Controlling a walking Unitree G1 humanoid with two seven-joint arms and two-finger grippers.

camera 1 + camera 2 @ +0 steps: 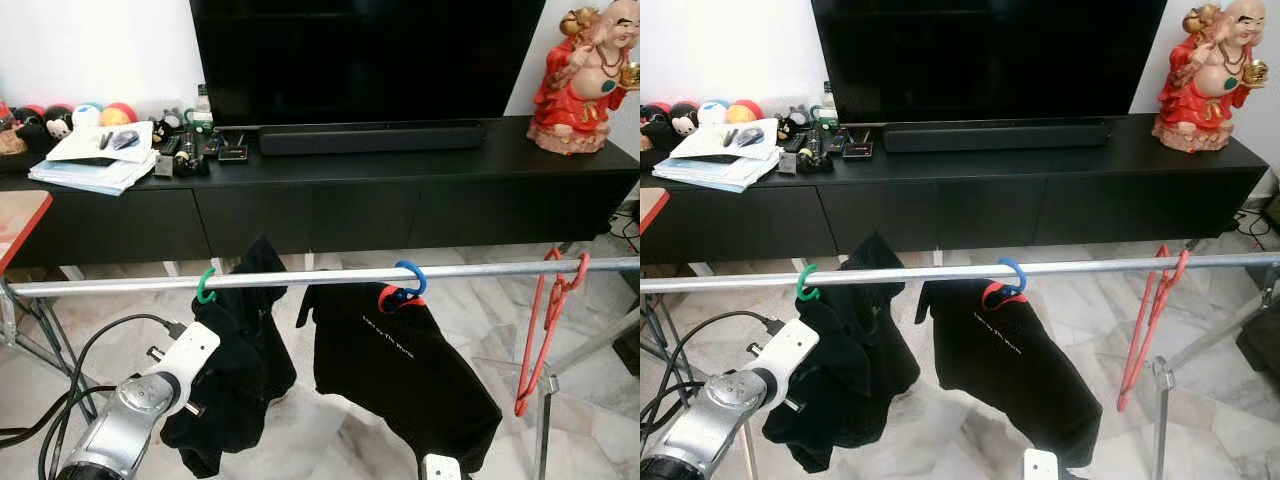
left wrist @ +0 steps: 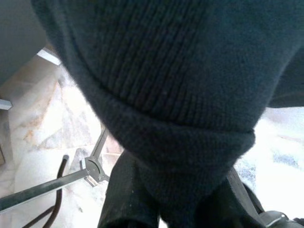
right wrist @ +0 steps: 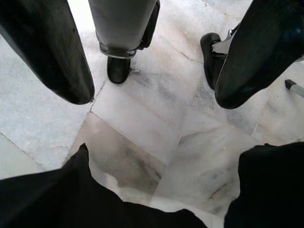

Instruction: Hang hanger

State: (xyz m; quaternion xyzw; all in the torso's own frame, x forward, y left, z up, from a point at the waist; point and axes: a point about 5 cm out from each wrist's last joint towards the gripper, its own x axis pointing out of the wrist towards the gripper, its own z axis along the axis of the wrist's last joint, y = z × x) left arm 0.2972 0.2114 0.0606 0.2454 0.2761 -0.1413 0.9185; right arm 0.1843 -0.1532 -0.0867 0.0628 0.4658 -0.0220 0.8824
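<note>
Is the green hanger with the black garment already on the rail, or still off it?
On. The green hanger hooks over the rail, black garment hanging below; the left gripper grips its hem.

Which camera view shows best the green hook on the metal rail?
The left eye view: the green hook sits clearly over the rail, above the black garment. The right eye view shows it equally, shifted left. The left wrist view shows the left pincer around dark fabric.
</note>
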